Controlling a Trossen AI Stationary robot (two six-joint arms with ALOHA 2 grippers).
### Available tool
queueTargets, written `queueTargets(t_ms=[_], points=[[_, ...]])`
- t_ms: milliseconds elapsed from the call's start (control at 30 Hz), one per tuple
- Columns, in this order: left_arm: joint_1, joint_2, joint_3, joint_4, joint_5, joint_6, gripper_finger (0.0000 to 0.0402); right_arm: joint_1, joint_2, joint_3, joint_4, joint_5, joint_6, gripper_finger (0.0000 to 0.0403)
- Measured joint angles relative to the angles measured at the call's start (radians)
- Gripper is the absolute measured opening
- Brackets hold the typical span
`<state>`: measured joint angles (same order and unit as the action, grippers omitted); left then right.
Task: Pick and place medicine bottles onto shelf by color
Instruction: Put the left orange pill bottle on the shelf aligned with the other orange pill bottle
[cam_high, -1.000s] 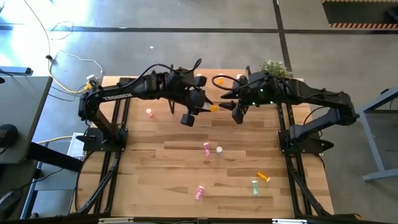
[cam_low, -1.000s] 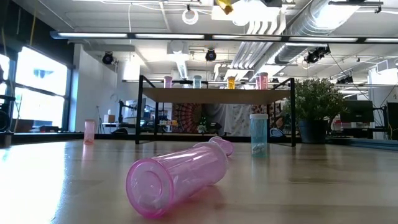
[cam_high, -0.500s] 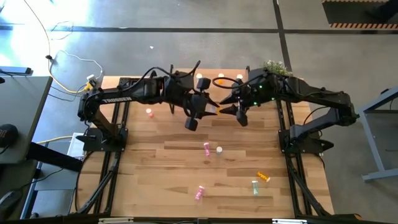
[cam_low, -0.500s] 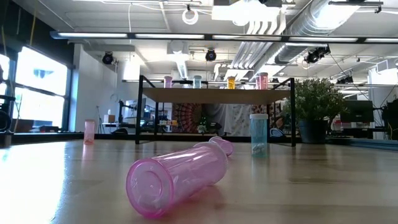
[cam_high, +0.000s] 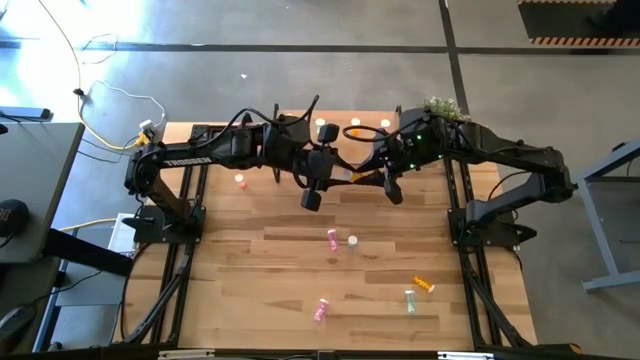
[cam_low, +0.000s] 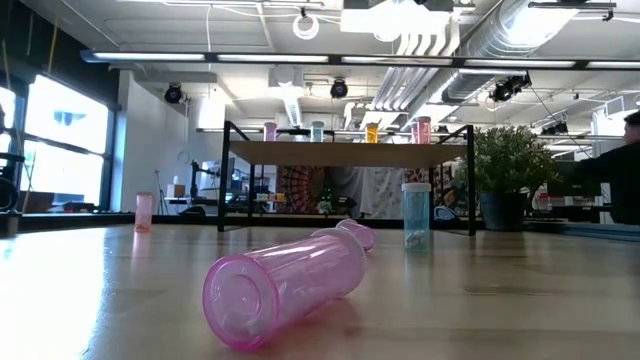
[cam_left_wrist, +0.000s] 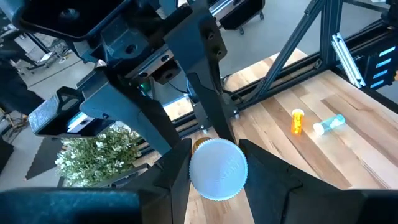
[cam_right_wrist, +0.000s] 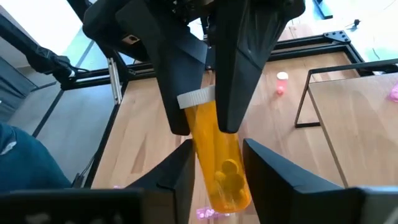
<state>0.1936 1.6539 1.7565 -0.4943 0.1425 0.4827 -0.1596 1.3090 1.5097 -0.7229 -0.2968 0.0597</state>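
Right wrist view: I see both grippers pinching one orange bottle (cam_right_wrist: 217, 155) above the worktop (cam_high: 300, 260), left gripper (cam_right_wrist: 208, 121) fingers at its cap, right gripper (cam_right_wrist: 214, 168) fingers around its body, shelf (cam_high: 352, 127) at three o'clock.

Industrial lab or workshop: exposed silver ventilation ducts (cam_low: 440, 45) and black ceiling spotlights (cam_low: 339, 88) overhead, bare grey concrete floor (cam_high: 300, 75) around the light-wood robot table (cam_high: 250, 270), at 12 o'clock.

You have one orange bottle (cam_right_wrist: 219, 162), white-capped, held in mid-air between both arms, frame centre. Several bottles (cam_low: 283, 287) lie on the desk; four stand on the shelf (cam_low: 345, 153).
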Motion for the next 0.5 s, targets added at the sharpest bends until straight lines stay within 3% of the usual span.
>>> queueTargets(t_ms=[200,500], points=[[0.0,0.0,0.0,0.009,0.0,-0.001,0.0117,0.0,0.0,0.0,0.002,-0.003,0.006,0.0082],[0.0,0.0,-0.001,0.02,-0.021,-0.031,0.0118,0.0,-0.002,0.0,0.003,-0.001,0.01,0.0082]])
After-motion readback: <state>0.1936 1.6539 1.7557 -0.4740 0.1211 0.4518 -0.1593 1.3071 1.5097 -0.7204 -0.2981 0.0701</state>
